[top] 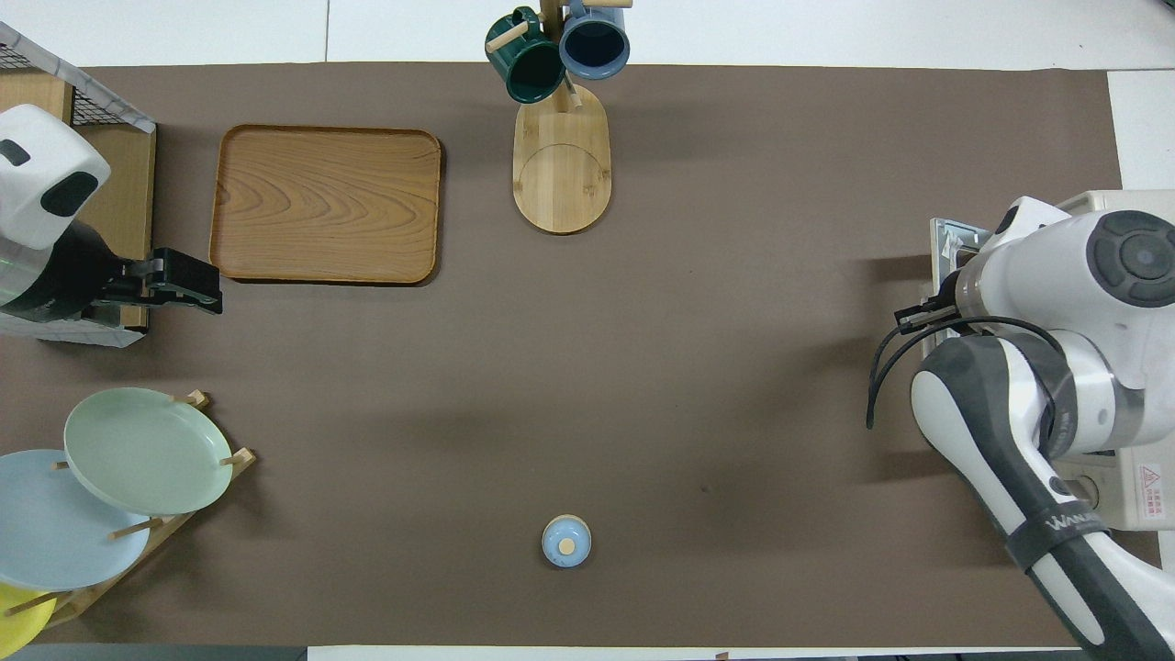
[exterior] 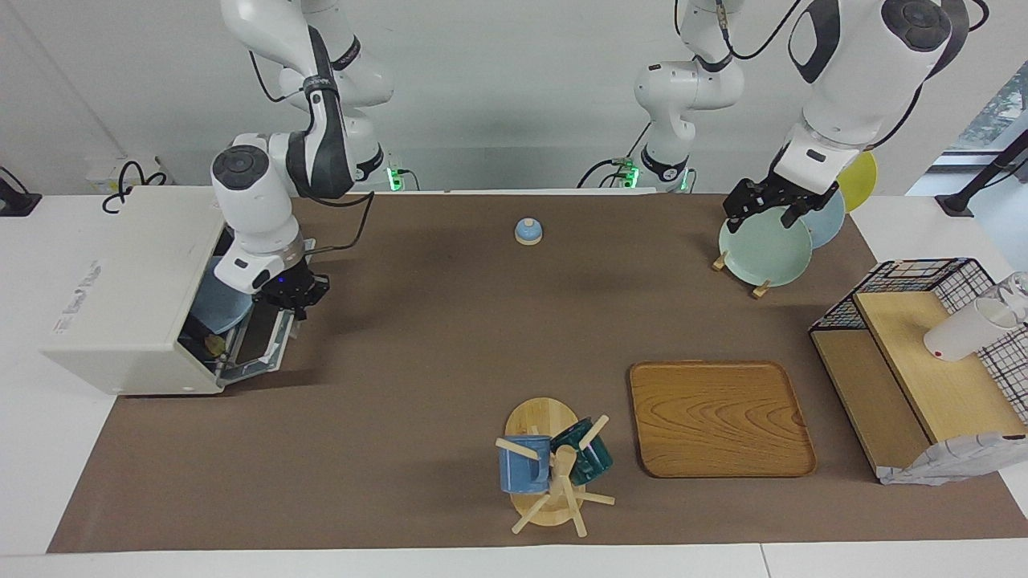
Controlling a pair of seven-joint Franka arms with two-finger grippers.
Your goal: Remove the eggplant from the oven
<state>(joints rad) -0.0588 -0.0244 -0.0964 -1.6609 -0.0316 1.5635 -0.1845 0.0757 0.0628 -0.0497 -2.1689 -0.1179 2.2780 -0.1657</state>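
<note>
The cream-white oven [exterior: 120, 297] stands at the right arm's end of the table with its glass door [exterior: 261, 341] dropped open. A pale blue plate [exterior: 217, 309] shows inside it. In the oven's mouth a small brownish tip [exterior: 213, 346] shows in the dark; the rest of the eggplant is hidden. My right gripper [exterior: 299, 299] hangs just over the open door, at the oven's mouth. In the overhead view my right arm covers most of the oven [top: 1134, 500] and the gripper. My left gripper [exterior: 763, 210] is open and empty above the gap between the plate rack and the tray; the overhead view shows it too [top: 188, 283].
A rack holds a green plate [exterior: 764, 247], a blue one and a yellow one. A wooden tray [exterior: 719, 417], a mug tree [exterior: 550, 466] with two mugs, a small blue lid [exterior: 528, 231] and a wire-and-wood shelf [exterior: 923, 369] also stand on the brown mat.
</note>
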